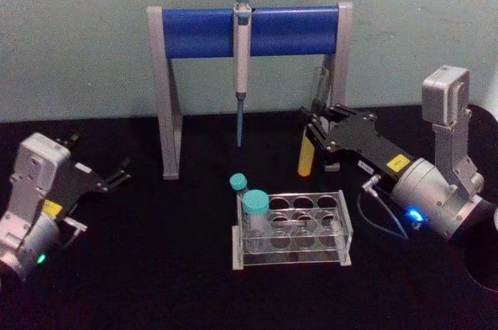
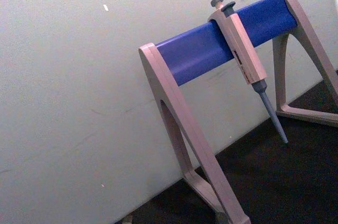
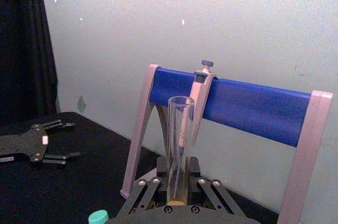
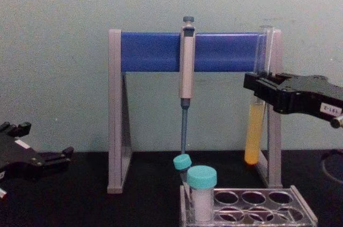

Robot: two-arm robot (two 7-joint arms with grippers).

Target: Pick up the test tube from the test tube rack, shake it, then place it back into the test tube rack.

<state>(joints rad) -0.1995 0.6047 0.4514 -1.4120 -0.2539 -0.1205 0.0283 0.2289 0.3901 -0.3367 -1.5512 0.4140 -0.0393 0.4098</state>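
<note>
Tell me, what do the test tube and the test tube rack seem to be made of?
The test tube: probably glass, clear and glossy; the stand behind shows through its top. The test tube rack: likely clear plastic, smooth; the dark table shows through its walls.

The right gripper point(image 1: 317, 134) is raised above the table, its jaws clamped on the upright test tube point(image 1: 306, 157). The left gripper point(image 1: 118, 175) sits low at the left, jaws apart.
</note>
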